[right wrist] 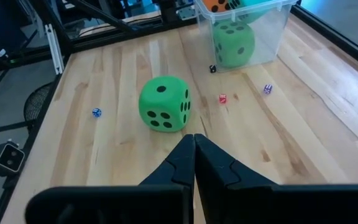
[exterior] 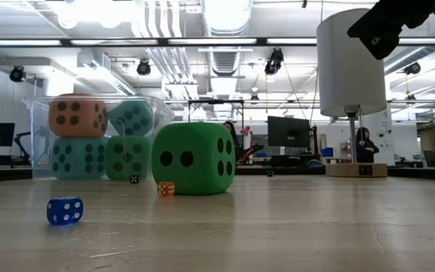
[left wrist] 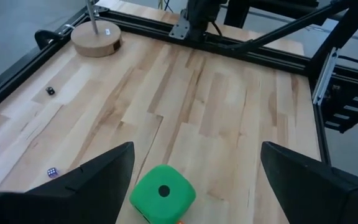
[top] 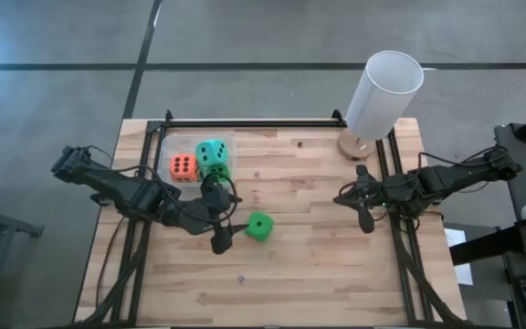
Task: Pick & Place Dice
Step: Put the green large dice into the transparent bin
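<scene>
One bright green die (top: 258, 227) rests on a flat face on the wooden table, also seen in the low view (exterior: 195, 159) and in the right wrist view (right wrist: 165, 104). My left gripper (top: 219, 219) is open just to the left of it. In the left wrist view the green die (left wrist: 163, 193) lies between the wide-spread fingers of that gripper (left wrist: 196, 149), untouched. An orange die (top: 183, 166), a teal die (top: 212, 151) and another green die (top: 215, 171) sit inside the clear tub (top: 173, 146). My right gripper (right wrist: 194, 155) is shut and waits near the table's right edge (top: 365, 217).
A tall white cylinder (top: 383, 91) stands on a round wooden base at the far right. Tiny dice lie scattered on the table: blue (exterior: 65, 210), orange (exterior: 166, 188) and black (exterior: 134, 179). A black frame rail (top: 245, 122) runs along the far edge. People stand in the room beyond.
</scene>
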Controlling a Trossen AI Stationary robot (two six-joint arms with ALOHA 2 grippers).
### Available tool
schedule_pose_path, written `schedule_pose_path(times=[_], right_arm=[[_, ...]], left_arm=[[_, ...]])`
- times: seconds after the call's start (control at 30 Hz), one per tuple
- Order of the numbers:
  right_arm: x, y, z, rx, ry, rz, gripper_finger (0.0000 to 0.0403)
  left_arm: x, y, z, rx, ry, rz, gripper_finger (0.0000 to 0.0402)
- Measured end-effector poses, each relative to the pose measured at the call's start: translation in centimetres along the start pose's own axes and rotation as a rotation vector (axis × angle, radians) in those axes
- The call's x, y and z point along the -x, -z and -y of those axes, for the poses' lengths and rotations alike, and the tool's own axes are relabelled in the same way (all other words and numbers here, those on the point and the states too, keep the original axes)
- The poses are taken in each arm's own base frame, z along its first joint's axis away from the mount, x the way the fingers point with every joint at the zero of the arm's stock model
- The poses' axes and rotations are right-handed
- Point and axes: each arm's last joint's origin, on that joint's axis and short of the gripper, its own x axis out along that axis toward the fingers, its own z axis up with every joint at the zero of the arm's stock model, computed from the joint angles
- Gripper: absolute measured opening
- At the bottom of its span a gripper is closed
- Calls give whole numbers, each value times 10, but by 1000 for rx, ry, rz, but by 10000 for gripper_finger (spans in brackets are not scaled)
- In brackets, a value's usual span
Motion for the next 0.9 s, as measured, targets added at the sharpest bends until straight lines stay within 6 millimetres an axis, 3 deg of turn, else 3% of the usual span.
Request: schedule_pose_path(times=[0.6, 0.9], right_arm=[[0, 0, 0, 0, 2, 1, 8], [0, 0, 0, 0, 2, 1, 8]], left_arm=[[0, 0, 0, 4, 4, -2, 353], [-3, 2, 3, -146, 83, -45, 354]])
